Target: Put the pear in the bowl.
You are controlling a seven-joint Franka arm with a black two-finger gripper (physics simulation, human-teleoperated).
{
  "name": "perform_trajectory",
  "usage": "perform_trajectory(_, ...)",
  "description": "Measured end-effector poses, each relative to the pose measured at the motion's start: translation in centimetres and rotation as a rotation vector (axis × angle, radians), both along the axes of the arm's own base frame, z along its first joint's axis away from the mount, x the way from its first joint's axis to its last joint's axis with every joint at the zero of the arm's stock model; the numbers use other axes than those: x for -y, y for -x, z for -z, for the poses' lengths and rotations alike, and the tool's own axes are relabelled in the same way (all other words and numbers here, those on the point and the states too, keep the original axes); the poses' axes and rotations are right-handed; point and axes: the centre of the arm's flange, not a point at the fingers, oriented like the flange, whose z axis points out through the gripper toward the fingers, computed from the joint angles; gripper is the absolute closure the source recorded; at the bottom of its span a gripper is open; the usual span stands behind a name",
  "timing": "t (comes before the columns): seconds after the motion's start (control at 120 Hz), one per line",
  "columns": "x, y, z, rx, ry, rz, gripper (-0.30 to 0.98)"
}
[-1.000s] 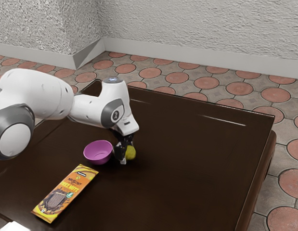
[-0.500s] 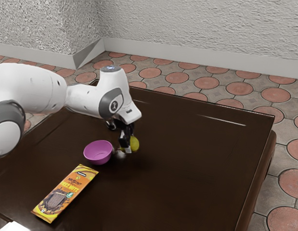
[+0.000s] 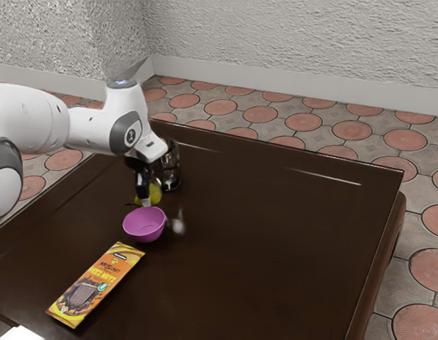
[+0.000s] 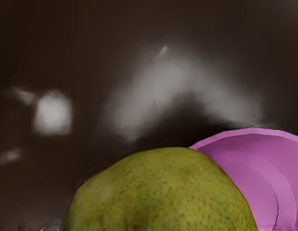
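Note:
Just beyond the pink bowl (image 3: pixel 144 225) in the exterior view, my gripper (image 3: pixel 146 198) points down, shut on the green pear (image 3: pixel 156 193). The pear is held above the tabletop, with part of it hidden behind the black fingers. The bowl stands upright, and no fruit shows inside it. In the wrist view the speckled pear (image 4: pixel 163 192) looms large at the lower edge, overlapping the rim of the bowl (image 4: pixel 276 159).
A dark, clear glass (image 3: pixel 170 166) stands on the brown table (image 3: pixel 275 234) close behind the hand. An orange and yellow chocolate packet (image 3: pixel 95 285) lies flat on the near side of the bowl.
My hand has carried the pear toward the exterior view's left and away from the camera, from beside the bowl to beyond it. The glass behind the hand has come into sight. The bowl has not moved.

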Motion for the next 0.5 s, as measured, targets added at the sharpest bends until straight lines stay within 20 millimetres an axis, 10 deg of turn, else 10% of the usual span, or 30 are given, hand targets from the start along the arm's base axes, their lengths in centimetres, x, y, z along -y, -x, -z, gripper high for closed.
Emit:
perform_trajectory(0.258, -1.6, 1.8, 2.5, -0.064, 0.004, -0.045, 0.33)
perform_trajectory(0.5, -1.4, 1.7, 0.7, -0.051, 0.021, -0.047, 0.11)
